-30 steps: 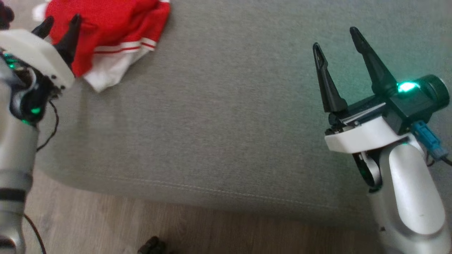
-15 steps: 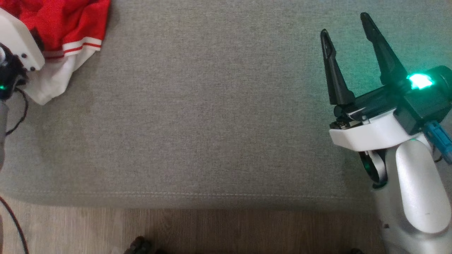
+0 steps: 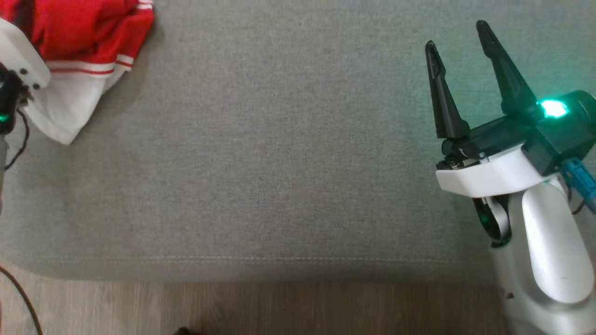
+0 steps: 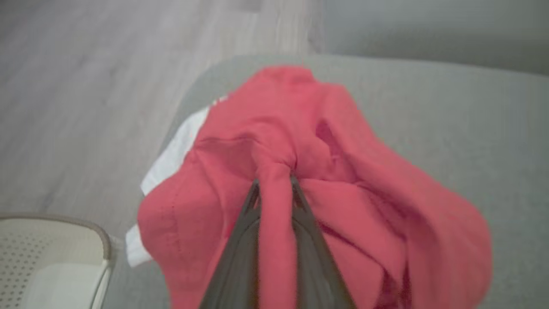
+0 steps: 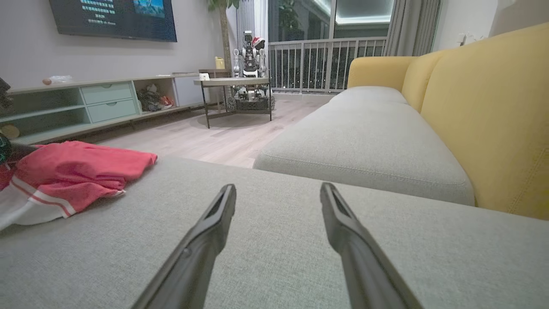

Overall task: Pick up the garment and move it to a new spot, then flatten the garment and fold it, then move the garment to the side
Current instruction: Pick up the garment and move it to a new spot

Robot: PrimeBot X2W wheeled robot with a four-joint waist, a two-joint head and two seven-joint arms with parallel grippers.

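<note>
Clearly the left hand (image 4: pixel 274 182) is pinched nearly shut on a bunched fold of the red garment (image 4: pixel 351 184), with a strip of red cloth running down between its two dark fingers (image 4: pixel 240 240). Around that grip the garment lies crumpled, red with a white, red-striped hem, at the left corner of the grey seat cushion (image 3: pixel 279 163), close to its rounded edge. The right hand (image 3: pixel 456 33) hangs well apart over the cushion's right side, fingers spread wide with nothing between them. Beside the cushion's corner, on the wood floor (image 4: pixel 85 86), stands a pale perforated basket (image 4: pixel 64 221); something light may lie in it, but the blur leaves that unsure
</note>
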